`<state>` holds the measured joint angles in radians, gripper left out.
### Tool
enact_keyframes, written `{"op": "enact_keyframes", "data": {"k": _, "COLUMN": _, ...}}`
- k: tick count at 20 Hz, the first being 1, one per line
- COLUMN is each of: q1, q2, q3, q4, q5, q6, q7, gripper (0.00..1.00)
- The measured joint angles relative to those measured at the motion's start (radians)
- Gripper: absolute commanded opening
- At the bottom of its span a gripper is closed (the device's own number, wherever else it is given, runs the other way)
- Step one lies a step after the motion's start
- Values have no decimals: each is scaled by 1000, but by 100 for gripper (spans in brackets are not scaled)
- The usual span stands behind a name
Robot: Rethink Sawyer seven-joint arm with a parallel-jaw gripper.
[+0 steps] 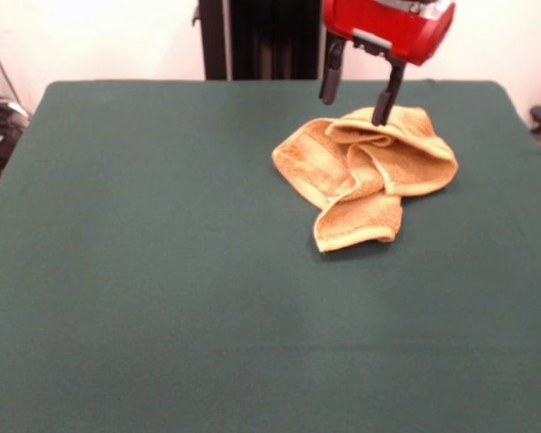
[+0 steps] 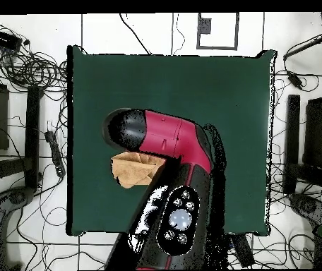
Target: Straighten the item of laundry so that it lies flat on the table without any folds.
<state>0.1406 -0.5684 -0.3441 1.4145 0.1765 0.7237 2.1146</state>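
Dark green cloth covers the tabletop [image 1: 162, 298], which fills most of the front view, with a pale wall and a black pedestal column seen behind its far edge. The towel [image 1: 365, 176] is seen crumpled near the far edge, closer to the right-hand corner as viewed from the front. It is bunched into several overlapping folds, with one flap hanging toward the near edge and a rolled ridge along its top. The red and black arm [image 2: 171, 141] is shown descending over it; in the overhead view most of the towel [image 2: 137, 169] is hidden beneath the arm, and only a tan patch is left visible beside it.

The tool [image 1: 359, 94] is held open, its two dark fingers spread apart. One finger [image 1: 387, 101] is seen in line with the towel's far rim from the front, not touching the fabric, while the other is held clear above the bare cloth just beside the towel. Nothing is gripped between them.
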Motion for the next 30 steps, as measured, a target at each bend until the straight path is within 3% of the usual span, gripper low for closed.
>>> {"op": "enact_keyframes", "data": {"k": 16, "q1": -4, "q2": 2, "q3": 10, "q4": -9, "q5": 0, "q6": 0, "q7": 0, "gripper": 100}}
{"op": "enact_keyframes", "data": {"k": 30, "q1": -43, "q2": 6, "q3": 47, "q4": -122, "q5": -72, "q6": 0, "q7": 0, "gripper": 100}}
